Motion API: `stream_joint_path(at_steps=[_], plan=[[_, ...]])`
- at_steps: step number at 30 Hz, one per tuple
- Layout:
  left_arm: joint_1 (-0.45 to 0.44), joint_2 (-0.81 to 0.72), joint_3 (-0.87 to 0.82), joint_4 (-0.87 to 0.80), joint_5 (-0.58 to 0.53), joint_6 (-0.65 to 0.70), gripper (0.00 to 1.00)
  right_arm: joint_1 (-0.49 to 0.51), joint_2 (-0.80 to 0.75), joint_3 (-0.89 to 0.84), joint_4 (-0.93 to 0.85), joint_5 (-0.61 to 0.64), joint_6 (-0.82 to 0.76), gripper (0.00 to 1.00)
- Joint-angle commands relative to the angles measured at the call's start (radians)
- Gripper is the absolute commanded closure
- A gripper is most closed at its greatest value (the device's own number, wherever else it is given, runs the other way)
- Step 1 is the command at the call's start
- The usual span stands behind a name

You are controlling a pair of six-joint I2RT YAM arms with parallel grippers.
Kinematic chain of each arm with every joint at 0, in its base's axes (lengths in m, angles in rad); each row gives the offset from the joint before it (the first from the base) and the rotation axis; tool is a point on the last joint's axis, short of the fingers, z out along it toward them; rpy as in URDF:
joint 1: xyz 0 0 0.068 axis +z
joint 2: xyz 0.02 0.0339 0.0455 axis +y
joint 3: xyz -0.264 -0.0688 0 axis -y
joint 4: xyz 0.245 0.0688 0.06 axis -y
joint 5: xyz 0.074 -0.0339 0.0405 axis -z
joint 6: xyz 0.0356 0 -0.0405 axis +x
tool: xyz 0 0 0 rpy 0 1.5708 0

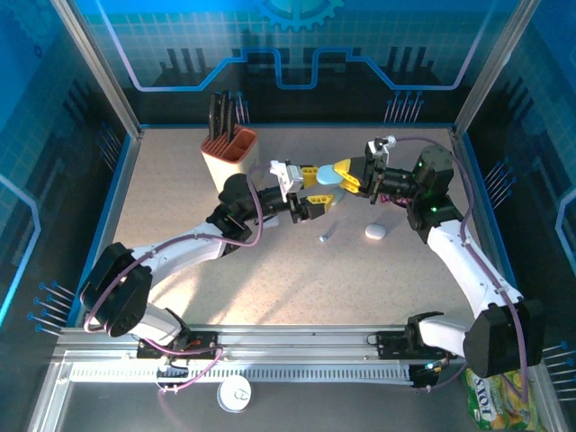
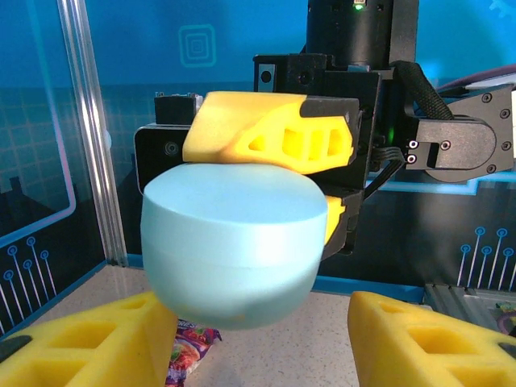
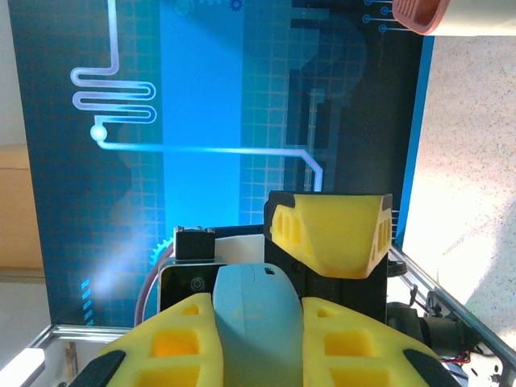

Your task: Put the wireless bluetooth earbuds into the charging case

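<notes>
The pale blue case (image 2: pixel 234 250) looks smooth matt plastic; the tabletop (image 1: pixel 270 270) is speckled and matt.

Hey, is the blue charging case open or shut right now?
Shut. The blue charging case shows only a thin seam, lid down, gripped by the right end effector.
</notes>
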Motion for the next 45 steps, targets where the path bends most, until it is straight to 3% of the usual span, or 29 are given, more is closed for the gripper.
stream_joint_path(at_steps=[1,10,21,24,28,30,33,39,41,45], plan=[[-0.005,0.015,0.041,0.030,-0.018,-0.004,0.44,0.012,-0.017,-0.011,-0.033,0.007,-0.036,0.87],[-0.005,0.019,0.047,0.029,-0.015,-0.023,0.49,0.013,-0.026,-0.016,-0.080,0.019,-0.067,0.87],[-0.005,0.016,0.038,0.024,0.005,-0.017,0.65,0.014,-0.024,-0.004,-0.079,0.023,-0.058,0.86],[-0.004,0.015,0.038,0.024,0.011,-0.020,0.66,0.014,-0.026,0.001,-0.128,0.029,-0.073,0.77],[0.002,0.013,0.031,0.022,0.026,-0.041,0.66,-0.005,-0.036,0.021,-0.170,0.053,-0.131,0.48],[0.010,0.009,0.025,0.018,0.040,-0.067,0.66,-0.035,-0.051,0.023,-0.181,0.066,-0.170,0.40],[0.029,-0.003,0.015,0.006,0.076,-0.120,0.66,-0.085,-0.080,0.065,-0.334,0.079,-0.350,0.32],[0.070,-0.046,0.005,-0.087,0.191,-0.168,0.65,-0.082,-0.088,0.256,-0.830,0.165,-1.010,0.25],[0.082,-0.055,0.004,-0.109,0.220,-0.185,0.66,-0.046,-0.090,0.306,-0.930,0.194,-1.195,0.25],[0.097,-0.073,0.003,-0.150,0.258,-0.196,0.66,0.101,-0.094,0.393,-1.104,0.378,-1.495,0.20]])
